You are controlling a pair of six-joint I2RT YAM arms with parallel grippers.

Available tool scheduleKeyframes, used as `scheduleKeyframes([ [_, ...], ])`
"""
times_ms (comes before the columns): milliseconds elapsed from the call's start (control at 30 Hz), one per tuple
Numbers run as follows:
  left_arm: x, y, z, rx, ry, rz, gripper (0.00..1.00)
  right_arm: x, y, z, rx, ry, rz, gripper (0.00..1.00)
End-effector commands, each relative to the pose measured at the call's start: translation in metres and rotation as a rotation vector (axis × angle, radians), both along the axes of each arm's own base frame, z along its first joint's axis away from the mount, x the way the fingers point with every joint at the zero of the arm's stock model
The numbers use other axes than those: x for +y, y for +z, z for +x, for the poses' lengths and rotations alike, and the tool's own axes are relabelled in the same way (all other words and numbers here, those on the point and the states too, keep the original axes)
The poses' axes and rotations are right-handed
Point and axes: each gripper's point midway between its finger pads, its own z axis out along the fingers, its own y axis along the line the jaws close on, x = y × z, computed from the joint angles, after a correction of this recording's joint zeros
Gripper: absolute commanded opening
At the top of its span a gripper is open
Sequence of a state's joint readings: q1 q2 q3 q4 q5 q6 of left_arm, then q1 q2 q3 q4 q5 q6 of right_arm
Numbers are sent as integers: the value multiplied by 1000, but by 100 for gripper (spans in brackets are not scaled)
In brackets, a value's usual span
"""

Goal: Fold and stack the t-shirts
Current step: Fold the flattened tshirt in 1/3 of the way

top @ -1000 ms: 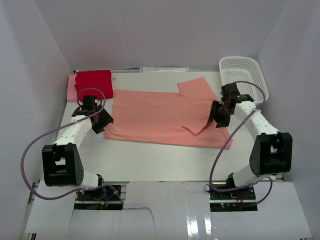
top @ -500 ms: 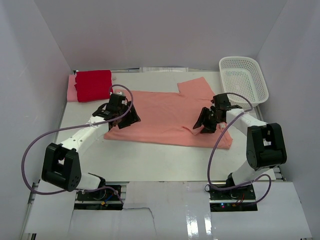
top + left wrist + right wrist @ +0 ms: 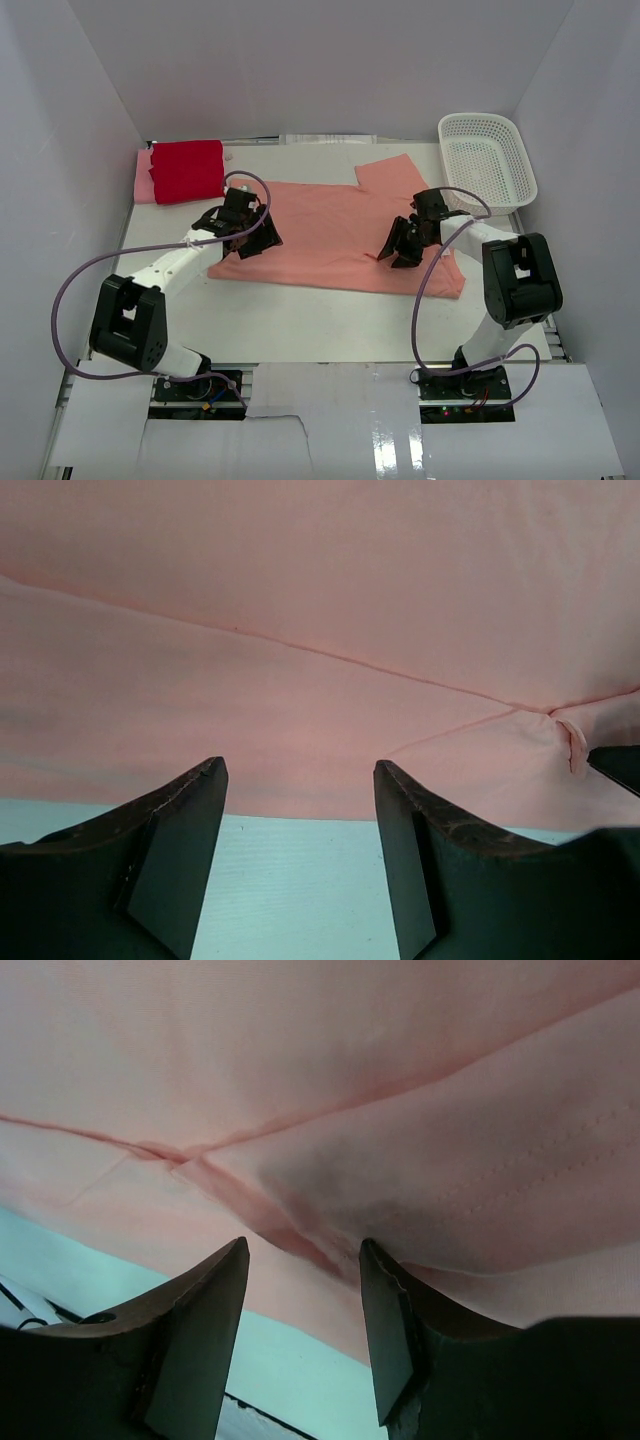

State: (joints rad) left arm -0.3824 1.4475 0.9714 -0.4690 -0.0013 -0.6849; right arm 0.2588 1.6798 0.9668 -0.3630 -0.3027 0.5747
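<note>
Both claws just moved further inward: left claw [image 3: 250, 238] over the 9 o'clock edge of the pink shirt [image 3: 330, 225], right claw [image 3: 400, 246] at its 3 o'clock sleeve fold. Each is spread, gripping nothing, shirt lying flat, so a fold grab looks next

salmon-pink t-shirt [image 3: 335, 235], red folded shirt [image 3: 187, 169], white basket [image 3: 487, 157]

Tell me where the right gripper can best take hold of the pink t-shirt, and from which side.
I would grip the raised fold near the t-shirt's near edge, where the cloth lies doubled. Come straight down from above with the open right gripper straddling that ridge: the rest lies flat on the table, giving nothing to pinch.
</note>
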Motion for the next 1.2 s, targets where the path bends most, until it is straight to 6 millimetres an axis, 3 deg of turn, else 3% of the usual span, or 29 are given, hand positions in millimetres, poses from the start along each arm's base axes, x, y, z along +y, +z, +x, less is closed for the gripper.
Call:
scheduleKeyframes([
  [0,0,-7,0,4,-1,15,71,6,3,12,-23,-1,-4,55],
  [333,-10,-27,-4,44,-29,26,71,4,28,-11,-74,27,-64,56],
  [533,-16,-35,-8,63,-41,38,71,1,20,-19,-49,34,-81,55],
  [767,-14,-23,-7,28,-32,36,71,-7,1,-12,-17,75,-206,46],
  [967,-13,-16,-4,14,-30,43,72,-11,0,-12,-34,111,-309,43],
  [1167,-13,-23,-5,36,-33,51,71,-11,-5,-10,-28,118,-323,41],
])
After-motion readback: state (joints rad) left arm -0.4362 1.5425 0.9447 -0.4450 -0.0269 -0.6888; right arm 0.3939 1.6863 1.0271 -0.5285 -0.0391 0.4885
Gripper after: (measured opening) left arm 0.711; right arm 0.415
